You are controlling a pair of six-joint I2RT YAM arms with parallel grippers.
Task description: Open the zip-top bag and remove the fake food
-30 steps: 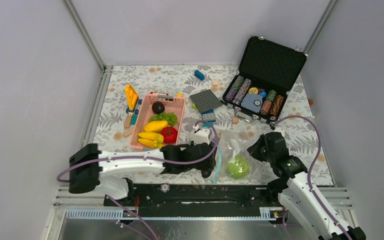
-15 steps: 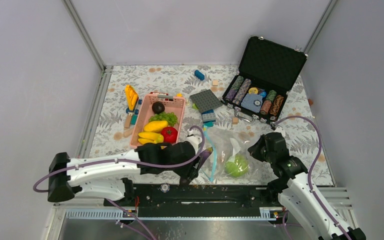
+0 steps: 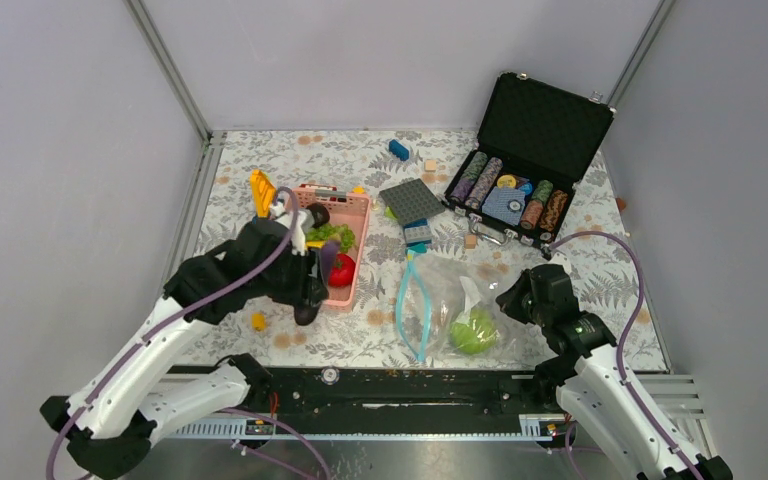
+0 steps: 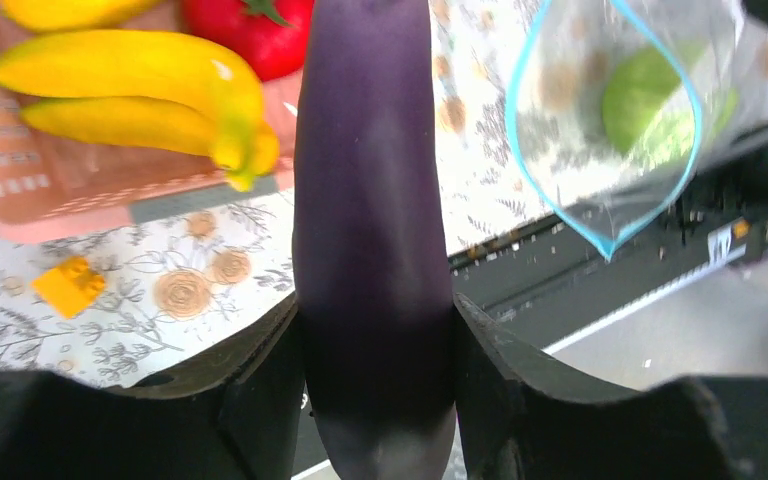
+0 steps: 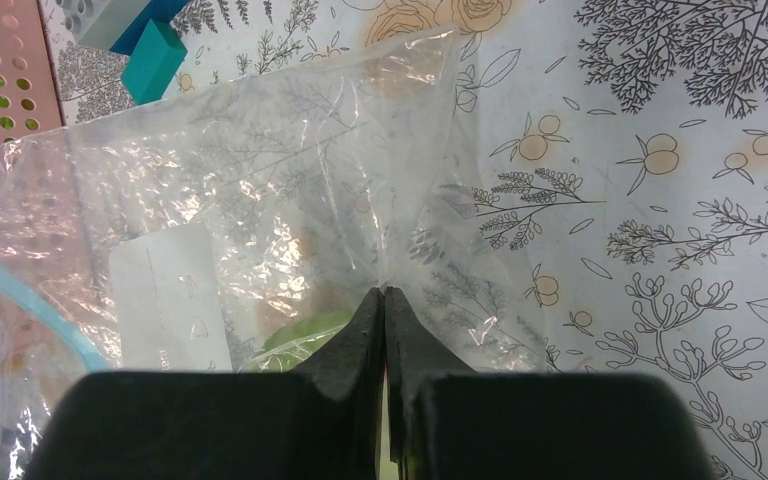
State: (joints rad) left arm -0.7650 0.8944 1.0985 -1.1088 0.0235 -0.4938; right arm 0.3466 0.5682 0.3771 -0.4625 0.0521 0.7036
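1. Clenched on the purple eggplant [image 4: 365, 200]: left gripper [image 4: 375, 330], one jaw pressed to each side of it, over the near-right corner of the pink basket [image 3: 352, 214], at 9 o'clock from the table's middle.
2. More fake food in that basket, just past the eggplant in the left wrist view: yellow bananas [image 4: 130, 85] and a red tomato [image 4: 245, 25].
3. Pinched shut on the zip-top bag [image 3: 450, 285]: right gripper [image 5: 385, 300], fingertips meeting on a fold of clear plastic at the bag's 3 o'clock side.
4. Bag lying at 5 o'clock from the table's middle, mouth gaping toward 9 o'clock, light-blue zipper strip [image 3: 405, 300] bowed into a loop.
5. Inside the bag, toward its 6 o'clock end: pale-green cabbage [image 3: 474, 331], with the white label patch [image 5: 165, 300] just beside it.
6. Off at 1 o'clock, an open black case [image 3: 540, 115] of poker chips; at 7 o'clock of the basket, a small yellow block [image 3: 258, 321] on the table.
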